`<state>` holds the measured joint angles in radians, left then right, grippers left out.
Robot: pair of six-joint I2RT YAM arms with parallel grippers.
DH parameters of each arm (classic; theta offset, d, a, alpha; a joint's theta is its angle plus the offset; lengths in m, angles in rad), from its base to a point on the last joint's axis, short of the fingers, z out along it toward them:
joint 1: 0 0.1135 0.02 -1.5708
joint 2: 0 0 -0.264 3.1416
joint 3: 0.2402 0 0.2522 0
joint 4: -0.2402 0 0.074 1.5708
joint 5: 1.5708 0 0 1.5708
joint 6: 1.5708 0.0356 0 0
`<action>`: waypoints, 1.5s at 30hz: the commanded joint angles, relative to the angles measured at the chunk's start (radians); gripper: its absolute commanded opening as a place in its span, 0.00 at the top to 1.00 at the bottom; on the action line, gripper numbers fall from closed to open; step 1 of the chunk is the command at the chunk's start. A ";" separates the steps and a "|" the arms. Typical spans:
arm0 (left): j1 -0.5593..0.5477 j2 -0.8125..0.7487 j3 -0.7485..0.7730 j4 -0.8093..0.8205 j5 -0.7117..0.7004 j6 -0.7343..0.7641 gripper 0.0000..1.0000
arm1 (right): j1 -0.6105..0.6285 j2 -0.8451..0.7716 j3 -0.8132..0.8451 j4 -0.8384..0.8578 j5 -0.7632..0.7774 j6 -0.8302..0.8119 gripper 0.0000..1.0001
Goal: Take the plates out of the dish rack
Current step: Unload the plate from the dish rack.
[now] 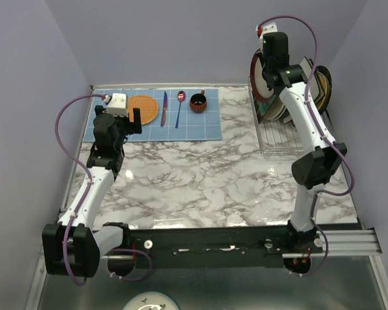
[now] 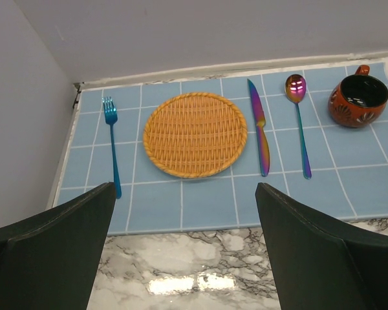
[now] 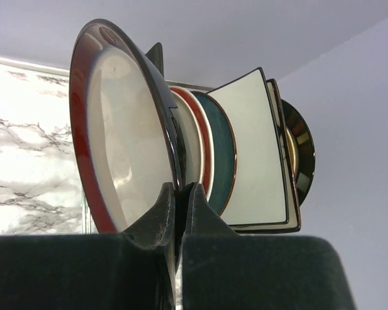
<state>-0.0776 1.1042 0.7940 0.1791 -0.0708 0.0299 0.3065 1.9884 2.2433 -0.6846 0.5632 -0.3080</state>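
Top external view: the rack (image 1: pixel 278 139) is seen at the far right of the marble table (image 1: pixel 200 181), with plates (image 1: pixel 310 87) stood on edge in it. The right gripper (image 1: pixel 266 64) is raised over the left end of that row, where the rim of the red-rimmed plate (image 1: pixel 258 81) is pinched. From the right wrist, the jaws of the right gripper (image 3: pixel 180 187) are seen clamped on the dark edge of the red-rimmed plate (image 3: pixel 116 142), which is held upright. Close behind it a white plate (image 3: pixel 193 142), a teal plate (image 3: pixel 221 148), a square plate (image 3: pixel 255 148) and a dark plate (image 3: pixel 304 155) are lined up. Whether the gripped plate is clear of the prongs cannot be told.

The left gripper (image 1: pixel 134 119) is held above the near edge of the blue placemat (image 2: pixel 207 206), its jaws spread wide with nothing between them. On the placemat a fork (image 2: pixel 111 142), a woven mat (image 2: pixel 195 134), a knife (image 2: pixel 261 129), a spoon (image 2: pixel 299 123) and a cup (image 2: pixel 357 100) are laid in a row, left to right.
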 commanded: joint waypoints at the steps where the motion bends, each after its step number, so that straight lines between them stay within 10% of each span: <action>1: 0.004 -0.012 -0.013 0.030 0.016 0.007 0.01 | 0.006 -0.060 0.053 0.076 -0.009 0.004 0.99; 24: 0.004 0.055 0.016 0.053 0.156 -0.057 0.01 | 0.005 -0.347 -0.243 -0.109 -0.667 0.306 0.99; 40: 0.164 0.495 0.289 0.263 1.275 -0.562 0.09 | 0.006 -0.405 -0.338 -0.062 -0.971 0.322 0.99; 45: 0.164 0.689 0.297 0.846 1.382 -1.032 0.09 | 0.008 -0.375 -0.306 -0.069 -1.017 0.320 0.99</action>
<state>0.0853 1.6794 1.0897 0.5213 1.0882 -0.5743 0.3069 1.6436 1.8736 -0.8551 -0.3382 -0.0181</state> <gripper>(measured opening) 0.905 0.069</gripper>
